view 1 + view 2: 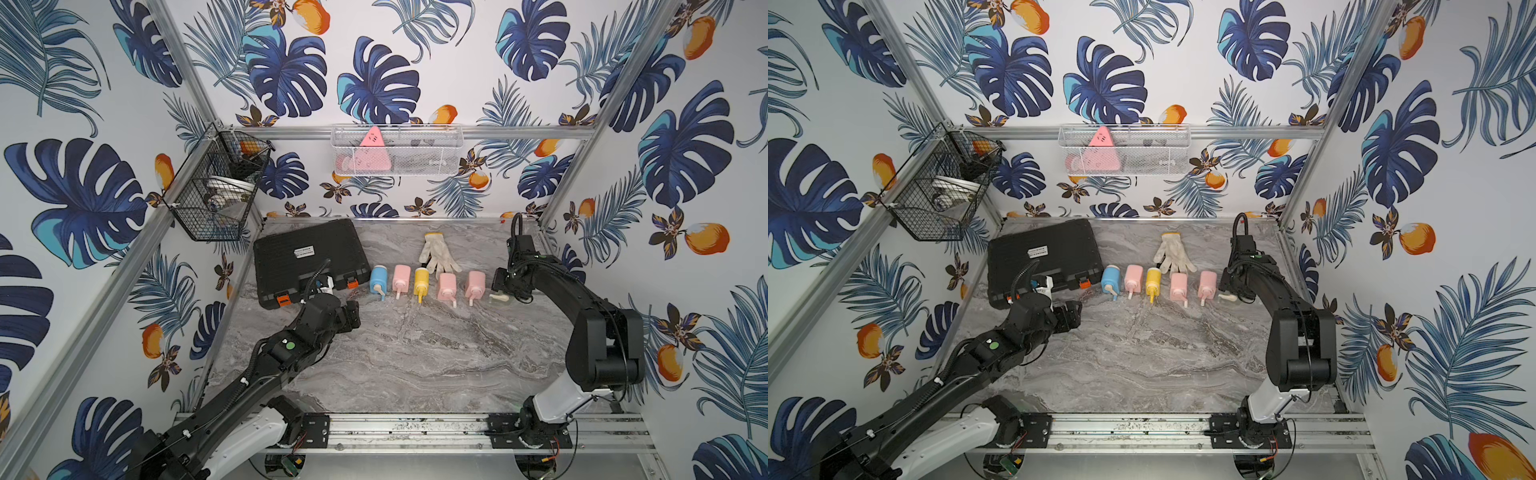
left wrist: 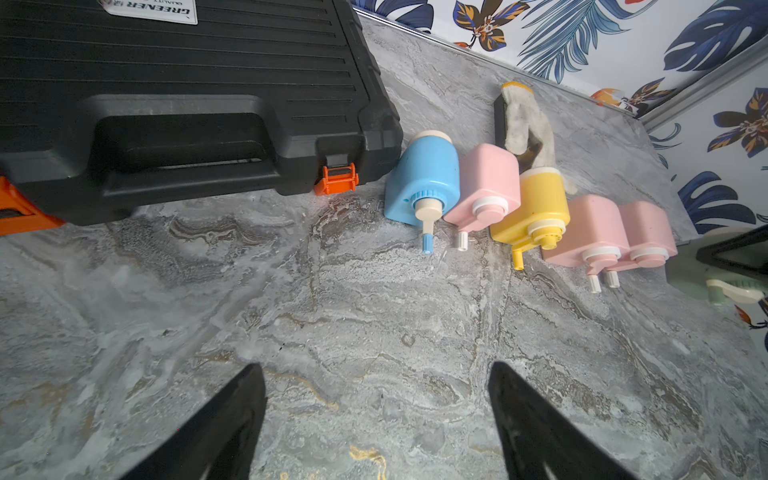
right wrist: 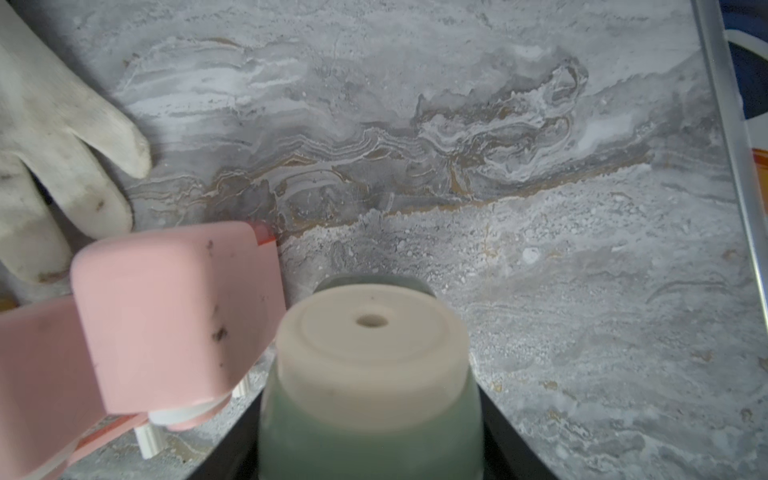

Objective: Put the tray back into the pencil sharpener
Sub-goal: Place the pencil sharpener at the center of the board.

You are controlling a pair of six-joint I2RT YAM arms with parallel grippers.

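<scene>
We log this as a robot lab test cell: aluminium frame (image 1: 291, 132), leaf-print wall panels (image 1: 415, 41), marble-print tabletop (image 1: 415, 353), left arm (image 1: 266, 357) and right arm (image 1: 602, 332) bolted to a rail (image 1: 415, 428) at the tabletop's near edge.

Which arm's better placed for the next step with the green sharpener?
Right. The right gripper is closed around the green sharpener; the left gripper hangs open over bare table near the black case, holding nothing.
</scene>
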